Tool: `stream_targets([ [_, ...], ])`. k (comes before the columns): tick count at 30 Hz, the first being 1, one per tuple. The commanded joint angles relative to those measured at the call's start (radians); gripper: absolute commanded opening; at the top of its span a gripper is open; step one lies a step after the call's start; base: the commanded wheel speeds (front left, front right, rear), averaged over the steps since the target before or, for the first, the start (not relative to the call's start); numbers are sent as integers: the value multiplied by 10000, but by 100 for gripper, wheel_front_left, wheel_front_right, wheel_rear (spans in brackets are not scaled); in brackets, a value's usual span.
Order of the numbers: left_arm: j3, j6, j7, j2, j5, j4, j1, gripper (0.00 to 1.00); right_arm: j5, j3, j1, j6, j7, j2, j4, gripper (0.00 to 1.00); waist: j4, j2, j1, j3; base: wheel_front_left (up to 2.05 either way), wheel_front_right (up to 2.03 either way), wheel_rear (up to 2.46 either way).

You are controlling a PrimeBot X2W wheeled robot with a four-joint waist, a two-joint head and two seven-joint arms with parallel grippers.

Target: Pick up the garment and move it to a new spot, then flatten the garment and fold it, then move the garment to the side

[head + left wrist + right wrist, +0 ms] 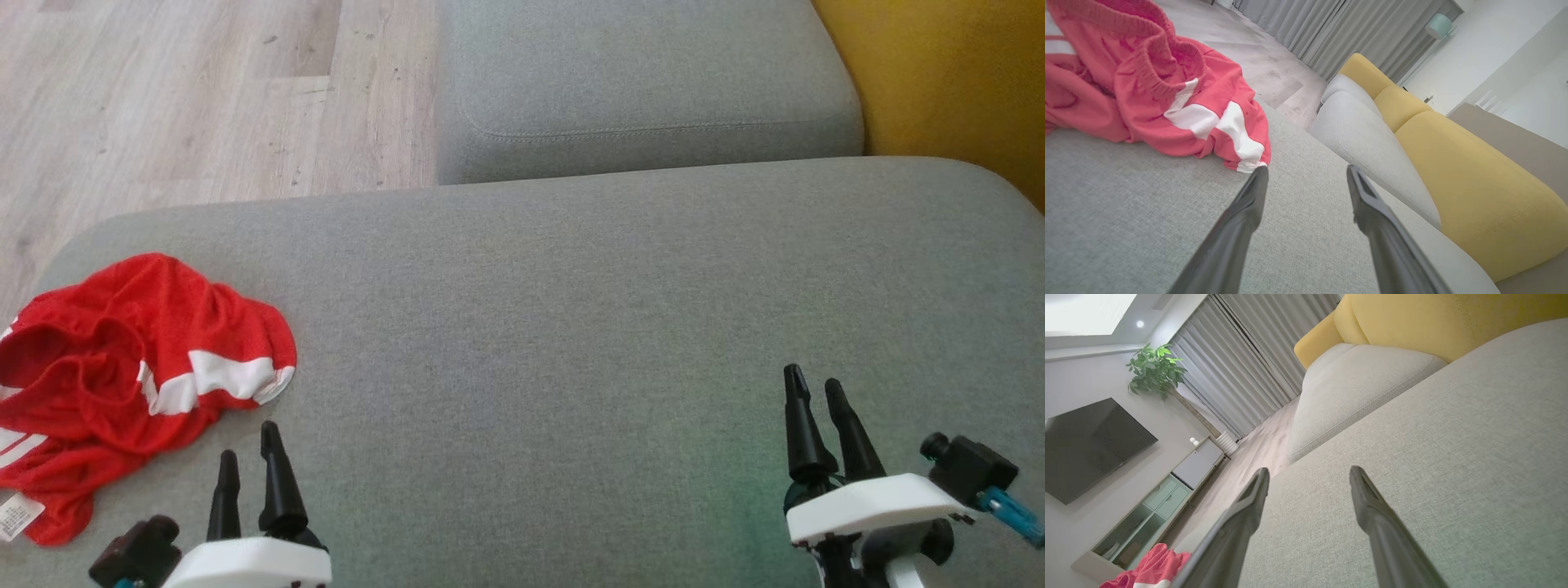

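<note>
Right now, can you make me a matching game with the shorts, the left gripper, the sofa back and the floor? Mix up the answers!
Things:
1. shorts
2. left gripper
3. sofa back
4. floor

Descriptions:
A. yellow
B. open, holding nothing
C. pale wood
D. red and white, crumpled

Pairs: 1-D, 2-B, 3-A, 4-C

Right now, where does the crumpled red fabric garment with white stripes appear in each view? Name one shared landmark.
Head view: red garment, lower left.
Left wrist view: garment, upper left.
Right wrist view: garment, bottom-left corner.
Shared landmark: the yellow sofa back.
</note>
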Motion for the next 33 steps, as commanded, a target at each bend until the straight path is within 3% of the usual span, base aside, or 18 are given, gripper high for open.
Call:
stream_targets([
  [1,103,68,-178,100,347,-402,-268,100,-338,230,-283,49,-191,-105,-395,100,10,0,-1,3,0,0,0],
  [33,-486,735,-1114,126,4051,-614,44,100,-4118,802,-196,70,-1135,-134,-241,100,108,0,-1,-304,0,0,0],
])
